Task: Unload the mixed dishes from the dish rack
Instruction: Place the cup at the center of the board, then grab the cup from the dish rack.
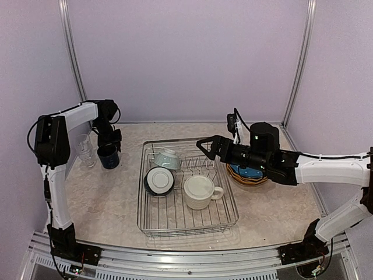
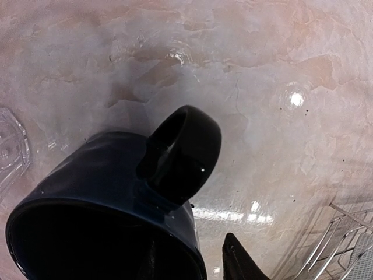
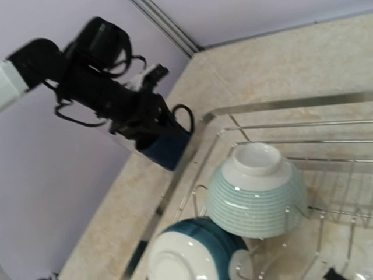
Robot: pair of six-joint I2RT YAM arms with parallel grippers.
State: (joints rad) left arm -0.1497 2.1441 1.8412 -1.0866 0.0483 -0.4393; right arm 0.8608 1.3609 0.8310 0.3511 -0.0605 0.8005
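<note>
The navy mug stands on the table left of the dish rack. My left gripper is over its rim. In the left wrist view one finger is outside the mug, a little apart from its wall, and the other is dim inside it. In the rack a pale teal bowl and a dark-sided bowl lie upturned beside a cream mug. My right gripper hovers open and empty over the rack's far side, right of both bowls.
A clear glass stands just left of the navy mug, its edge in the left wrist view. Stacked blue and yellow plates lie right of the rack, under my right arm. Walls close in at the left, back and right.
</note>
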